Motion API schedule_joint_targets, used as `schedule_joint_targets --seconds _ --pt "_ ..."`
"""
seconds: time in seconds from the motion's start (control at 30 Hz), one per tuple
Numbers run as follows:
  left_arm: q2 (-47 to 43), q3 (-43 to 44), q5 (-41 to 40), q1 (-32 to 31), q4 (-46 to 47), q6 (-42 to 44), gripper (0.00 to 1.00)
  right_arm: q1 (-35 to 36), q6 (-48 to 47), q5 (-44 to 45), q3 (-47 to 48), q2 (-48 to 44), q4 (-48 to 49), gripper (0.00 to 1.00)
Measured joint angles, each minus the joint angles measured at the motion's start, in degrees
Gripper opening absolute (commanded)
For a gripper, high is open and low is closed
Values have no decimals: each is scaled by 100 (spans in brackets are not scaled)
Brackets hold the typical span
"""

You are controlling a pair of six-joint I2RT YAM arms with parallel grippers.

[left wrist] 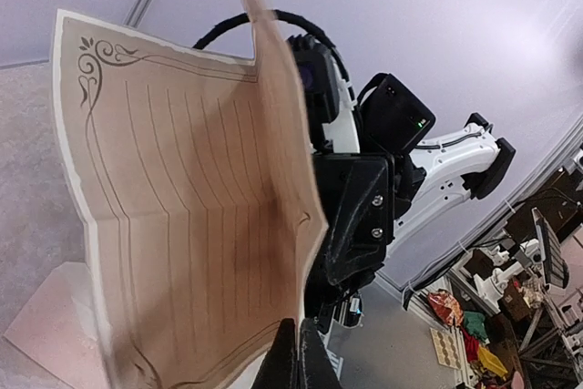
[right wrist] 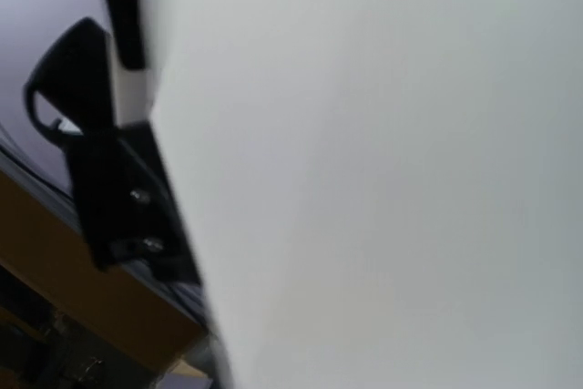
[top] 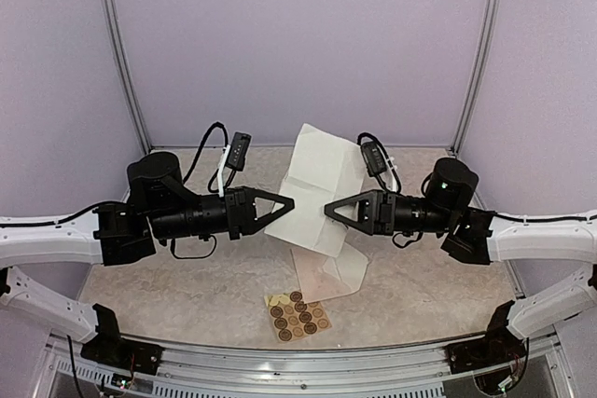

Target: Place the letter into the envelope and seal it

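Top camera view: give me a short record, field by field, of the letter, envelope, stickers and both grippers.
letter: creased sheet held up off the table between the arms
left gripper: shut on the letter's left edge
right gripper: closing on the letter's right side
envelope: flat on the table beneath the letter, partly hidden by it
sticker sheet: on the table, nearest the arm bases
letter in envelope: not yet

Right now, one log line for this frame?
letter: held aloft | left gripper: shut on it | right gripper: closing on it | envelope: on table
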Motion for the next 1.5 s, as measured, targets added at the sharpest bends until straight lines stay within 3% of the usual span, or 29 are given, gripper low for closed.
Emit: schedule_joint_targets --seconds 0.27,0.33,0.43,0.53,0.7,0.9,1.0,1.07,1.17,1.3,1.5 --pt "2 -114 -140 -15 179 -140 2 20 -15 85 -107 -225 103 7" --pt "2 -129 -170 -17 179 -162 18 20 -24 120 -140 -243 109 0" --pt "2 -131 -258 -28 170 -181 42 22 -57 168 -177 -267 96 0" --pt "0 -162 -361 -33 153 -179 60 22 -87 186 -205 -291 85 0" --pt "-11 -181 -575 -33 -42 -57 72 22 -195 146 -221 -310 -17 0" --pt "-68 -177 -699 -31 -380 199 74 22 -444 -55 -205 -339 -376 0" --pt "-68 -168 -619 -31 -435 267 72 22 -501 -254 -203 -356 -402 0" --pt "-66 -168 -514 -31 -437 280 63 22 -507 -378 -201 -361 -398 0" --pt "-44 -168 -289 -31 -391 286 40 22 -509 -540 -201 -361 -374 0" --pt "-11 -166 -87 -26 -295 280 1 22 -540 -608 -201 -361 -363 1" --pt "-13 -170 122 -24 -79 245 0 20 -686 -382 -186 -472 -608 64"
